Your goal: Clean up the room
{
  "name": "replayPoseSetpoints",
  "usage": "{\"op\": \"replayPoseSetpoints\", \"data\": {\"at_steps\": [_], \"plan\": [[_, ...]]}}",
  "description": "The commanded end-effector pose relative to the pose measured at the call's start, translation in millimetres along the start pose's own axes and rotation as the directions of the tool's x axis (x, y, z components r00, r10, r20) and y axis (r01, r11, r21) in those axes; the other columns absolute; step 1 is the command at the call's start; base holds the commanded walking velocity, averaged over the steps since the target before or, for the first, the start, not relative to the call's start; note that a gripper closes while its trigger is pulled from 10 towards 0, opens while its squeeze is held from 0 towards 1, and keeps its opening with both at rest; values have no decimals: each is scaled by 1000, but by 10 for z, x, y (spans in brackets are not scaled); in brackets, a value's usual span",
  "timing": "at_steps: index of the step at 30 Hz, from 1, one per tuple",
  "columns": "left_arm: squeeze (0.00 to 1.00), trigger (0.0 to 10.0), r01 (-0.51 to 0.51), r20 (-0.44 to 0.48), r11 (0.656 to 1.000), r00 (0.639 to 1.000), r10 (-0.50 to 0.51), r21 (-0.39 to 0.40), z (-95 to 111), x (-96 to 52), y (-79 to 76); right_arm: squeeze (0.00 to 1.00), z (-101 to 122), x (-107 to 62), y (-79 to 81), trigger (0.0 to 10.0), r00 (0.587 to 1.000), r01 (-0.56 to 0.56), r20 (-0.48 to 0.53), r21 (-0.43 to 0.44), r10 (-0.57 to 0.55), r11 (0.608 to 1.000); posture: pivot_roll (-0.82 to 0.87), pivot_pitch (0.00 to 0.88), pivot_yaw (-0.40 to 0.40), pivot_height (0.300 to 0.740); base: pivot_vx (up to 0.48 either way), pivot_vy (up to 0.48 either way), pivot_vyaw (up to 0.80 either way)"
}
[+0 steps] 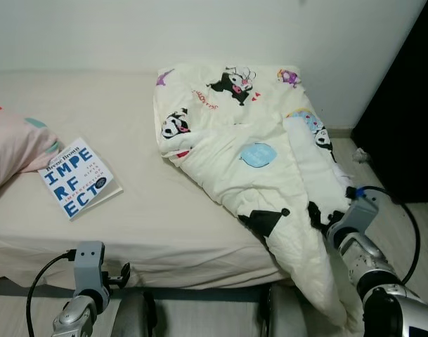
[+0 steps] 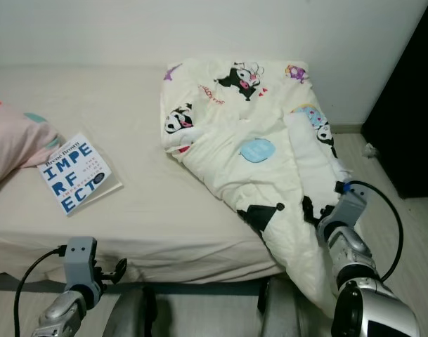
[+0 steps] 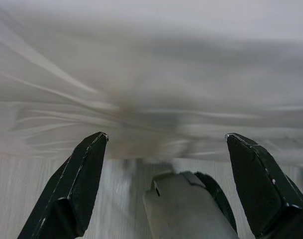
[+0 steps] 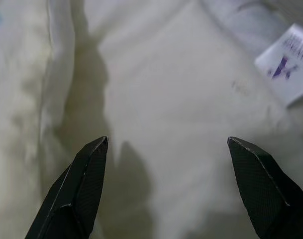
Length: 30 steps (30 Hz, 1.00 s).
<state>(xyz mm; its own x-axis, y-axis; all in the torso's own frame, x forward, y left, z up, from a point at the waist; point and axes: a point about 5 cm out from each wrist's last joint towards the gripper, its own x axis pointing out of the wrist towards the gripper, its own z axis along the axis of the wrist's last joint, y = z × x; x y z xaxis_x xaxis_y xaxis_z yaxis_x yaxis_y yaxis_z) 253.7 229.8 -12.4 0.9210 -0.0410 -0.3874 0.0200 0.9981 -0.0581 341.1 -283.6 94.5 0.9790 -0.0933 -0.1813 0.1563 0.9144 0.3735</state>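
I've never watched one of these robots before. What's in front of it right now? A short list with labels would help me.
Place: a bed against a white wall
Blanket: cream blanket with cartoon prints, crumpled on the bed's right side, one end hanging over the front edge toward the floor
Book: blue and white book lying flat on the sheet
Pillow: pink pillow at the left end, touching the book's corner
Left gripper: open, low in front of the bed's edge, holding nothing
Right gripper: open, pointed at the hanging blanket
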Motion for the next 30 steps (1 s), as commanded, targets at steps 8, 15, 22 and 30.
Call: {"op": "replayPoseSetpoints", "data": {"at_steps": [8, 15, 22, 30], "plan": [[0, 10000, 29, -42, 999, 999, -28, 19, -157, -96, -29, 0, 331, 91, 224, 10000, 970, -188, 175, 100, 169, 977, 60, 238, 6, 493, 0, 0, 0], [0, 10000, 31, -46, 999, 999, -30, 18, -182, -115, -38, 0, 507, 133, 386, 10000, 929, -303, 252, 104, 270, 947, 59, 244, 6, 493, 0, 0, 0], [0, 10000, 23, -30, 1000, 999, -23, 15, -151, -118, -19, 0, 249, 200, 480, 10000, 984, -170, 68, 52, 167, 984, 67, 247, -2, 493, 0, 0, 0], [0, 10000, 7, -17, 1000, 1000, -7, 13, -126, -131, 31, 0, 173, 215, 524, 10000, 989, -144, 21, 52, 143, 988, 70, 247, -4, 493, 0, 0, 0]]}}
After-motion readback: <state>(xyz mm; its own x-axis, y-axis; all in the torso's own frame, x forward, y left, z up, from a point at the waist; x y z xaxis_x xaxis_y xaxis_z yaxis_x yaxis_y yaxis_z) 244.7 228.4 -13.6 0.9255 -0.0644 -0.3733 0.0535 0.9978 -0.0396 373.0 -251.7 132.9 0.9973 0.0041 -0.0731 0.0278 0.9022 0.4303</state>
